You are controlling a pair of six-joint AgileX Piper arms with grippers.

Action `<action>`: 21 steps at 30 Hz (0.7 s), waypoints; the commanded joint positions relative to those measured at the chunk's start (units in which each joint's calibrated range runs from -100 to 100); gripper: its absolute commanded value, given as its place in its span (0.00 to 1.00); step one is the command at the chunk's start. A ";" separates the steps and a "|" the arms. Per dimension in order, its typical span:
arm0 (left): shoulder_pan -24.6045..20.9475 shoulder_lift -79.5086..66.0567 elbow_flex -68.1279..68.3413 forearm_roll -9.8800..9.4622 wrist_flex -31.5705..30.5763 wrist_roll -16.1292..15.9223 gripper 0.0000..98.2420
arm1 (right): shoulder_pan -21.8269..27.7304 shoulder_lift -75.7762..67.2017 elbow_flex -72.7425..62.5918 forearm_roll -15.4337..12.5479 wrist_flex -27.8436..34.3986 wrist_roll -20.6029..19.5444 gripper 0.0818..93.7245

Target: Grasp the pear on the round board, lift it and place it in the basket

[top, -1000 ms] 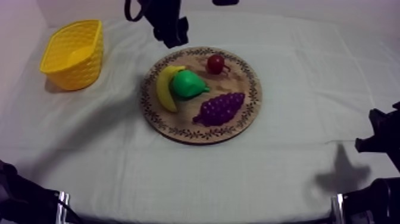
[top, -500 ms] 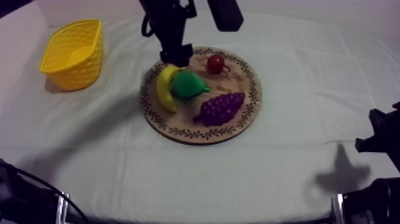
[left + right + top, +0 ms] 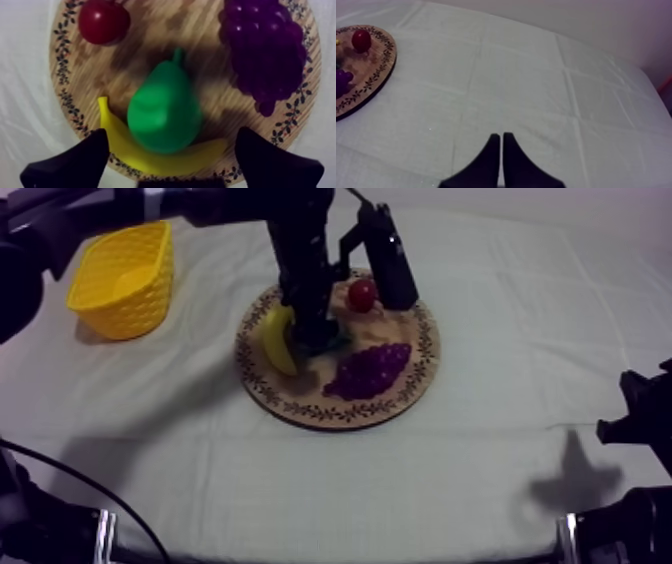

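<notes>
Hovering with left gripper [image 3: 172, 133] spread wide over pear [image 3: 165, 112] | finding pear lying on wooden board [image 3: 150, 30], touching banana [image 3: 120, 146] | noting yellow basket [image 3: 125, 278] well apart | holding right gripper [image 3: 502, 137] clenched, empty, over cloth [image 3: 511, 75]

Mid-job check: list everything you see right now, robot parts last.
board: 1, wooden, patterned rim, mid-table
pear: 1, green, on board beside banana
banana: 1, yellow, on board, basket side
grapes: 1 bunch, purple, on board
red fruit: 1, red, on board, far side
basket: 1, yellow, far left on cloth
cloth: 1, grey-white, over table
left tool: 1, black, open, astride pear
right tool: 1, black, shut, over bare cloth
</notes>
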 commanded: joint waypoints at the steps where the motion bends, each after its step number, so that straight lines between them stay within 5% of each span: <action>1: -0.10 2.05 -0.72 0.08 -0.29 -0.03 0.98 | -0.02 -0.01 -0.01 0.00 0.00 -0.02 0.00; 12: -0.80 9.54 -5.93 0.32 0.43 -0.88 0.96 | -0.02 -0.01 -0.01 0.00 0.00 -0.03 0.00; 21: -0.82 12.46 -8.51 0.10 2.28 0.15 0.69 | -0.02 -0.01 -0.01 0.00 0.00 0.00 0.00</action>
